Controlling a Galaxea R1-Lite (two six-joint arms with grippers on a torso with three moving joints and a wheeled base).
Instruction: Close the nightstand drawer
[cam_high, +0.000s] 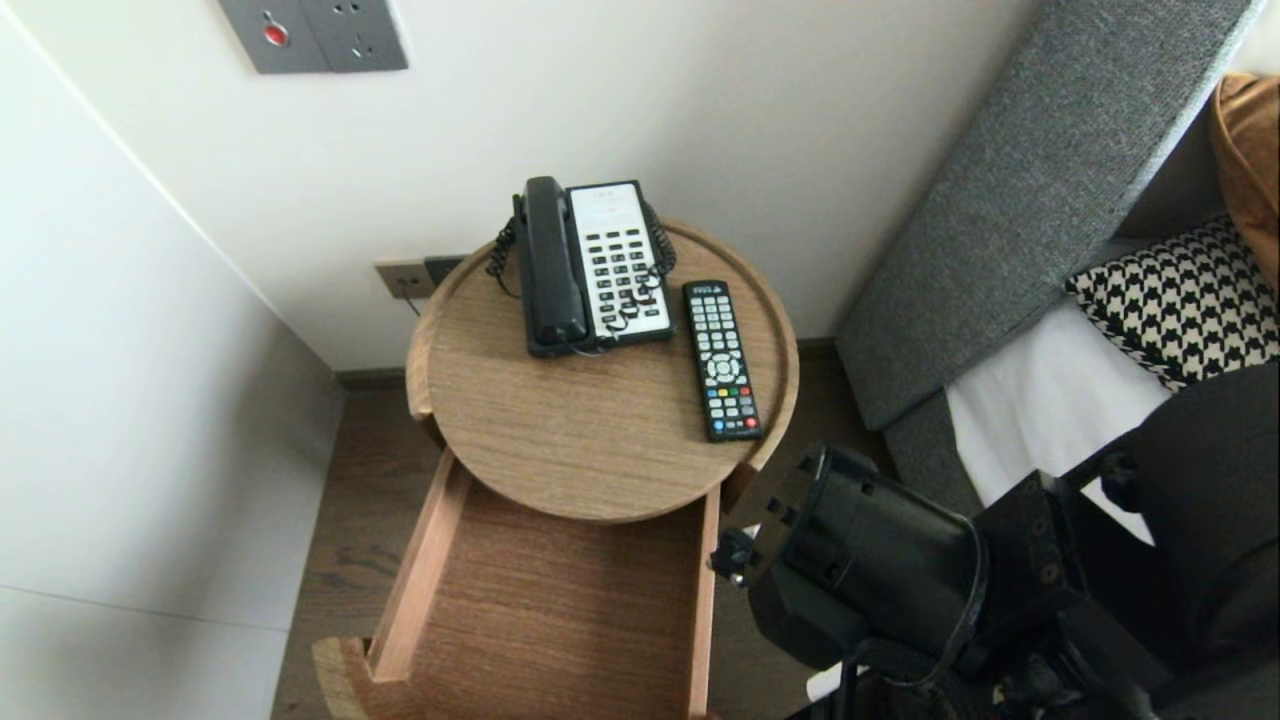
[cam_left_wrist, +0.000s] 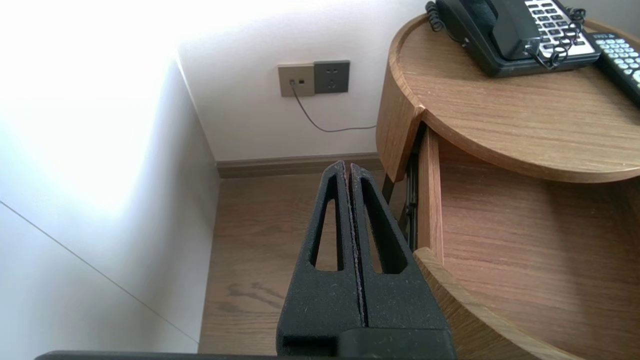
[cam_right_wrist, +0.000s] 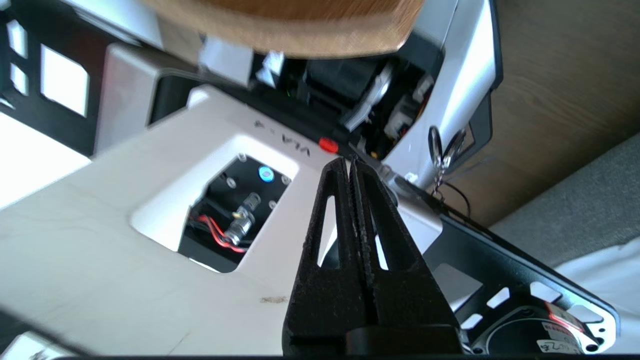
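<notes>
A round wooden bedside table carries a black and white telephone and a black remote control to its right. Below the top, the table's drawer stands pulled out and shows a bare wooden bottom. My left gripper is shut on nothing and hangs over the floor beside the drawer's outer side wall. My right arm sits low at the drawer's right side. Its gripper is shut and empty, pointing down at my own white base.
A white wall corner closes in the left side, with a wall socket and a cord low behind the table. A grey upholstered panel and a bed with a houndstooth cushion stand to the right. Wooden floor lies left of the drawer.
</notes>
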